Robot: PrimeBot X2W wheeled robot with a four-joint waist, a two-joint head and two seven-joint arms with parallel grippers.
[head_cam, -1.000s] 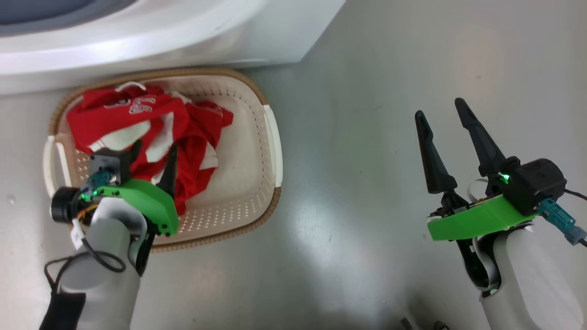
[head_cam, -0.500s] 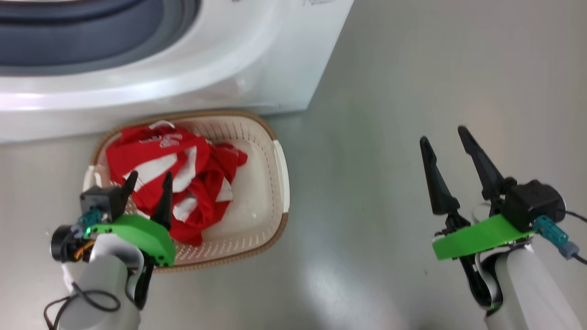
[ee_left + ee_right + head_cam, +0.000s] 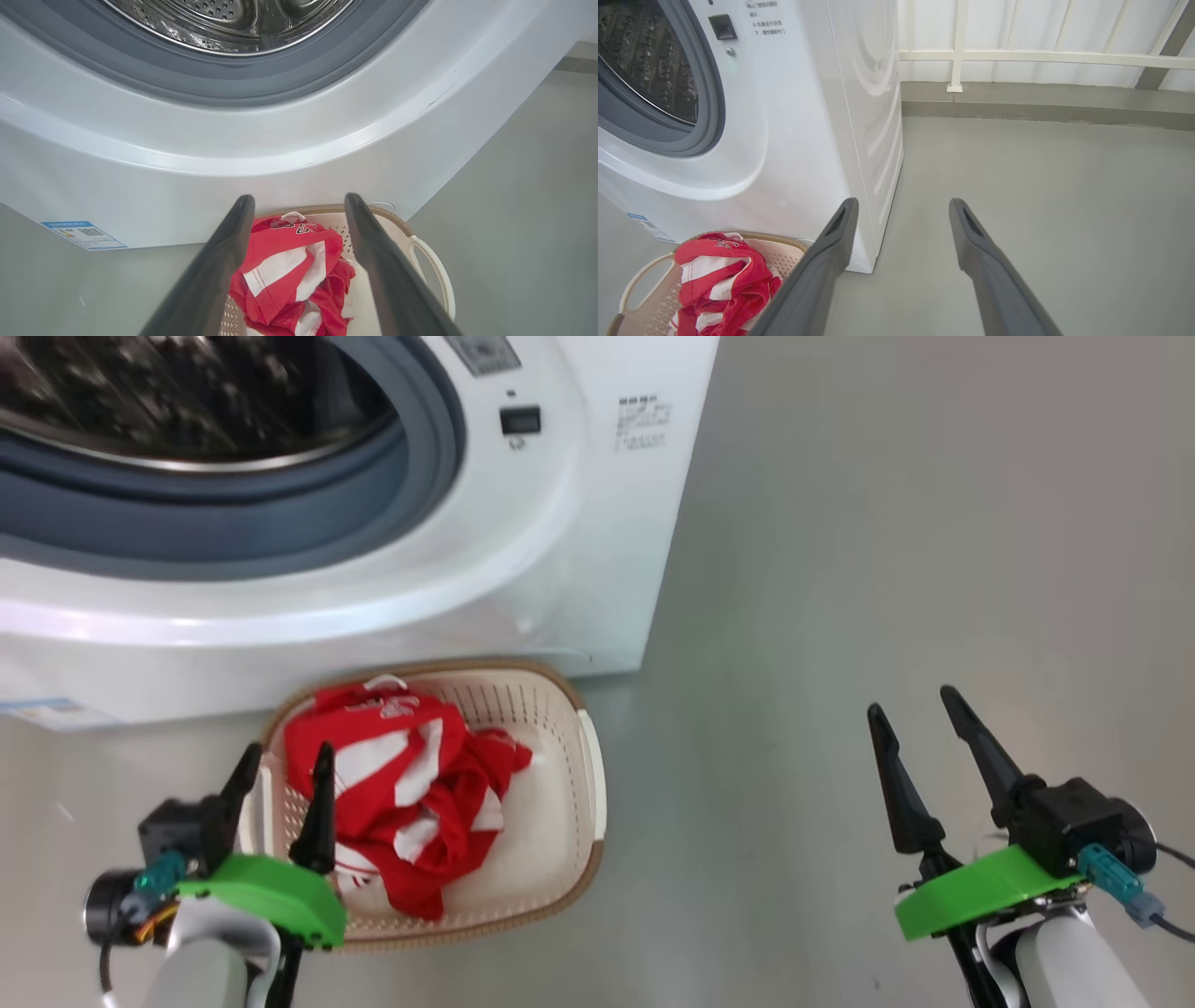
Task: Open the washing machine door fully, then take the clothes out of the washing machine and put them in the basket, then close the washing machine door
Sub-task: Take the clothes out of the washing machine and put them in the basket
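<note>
the left gripper (image 3: 289, 751) sits low at the left of the head view. its pale forearm (image 3: 201, 966) rises from the bottom edge under a bright green plastic wrist bracket (image 3: 271, 896). its two long dark fingers stand spread apart with nothing between them, pointing up towards the front of the big white front-loading washing machine (image 3: 523, 569). in that view the fingertips overlap the left edge of the small cream-white perforated plastic basket (image 3: 592, 784) with a brown woven-look rim, which stands on the grey floor (image 3: 840, 569) just in front of the machine's lower panel. the bright red soft clothes (image 3: 392, 793) with white stripes lie heaped in the left half of that basket; in the left wrist view they show between the two fingers. the machine's mouth stands uncovered, its grey rubber ring (image 3: 411, 476) circling the perforated steel drum (image 3: 187, 392). the right gripper (image 3: 911, 702) is well off to the right over bare floor, its fingers likewise wide apart and empty, leaning a little to the left, the forearm coming up from the lower right corner.
</note>
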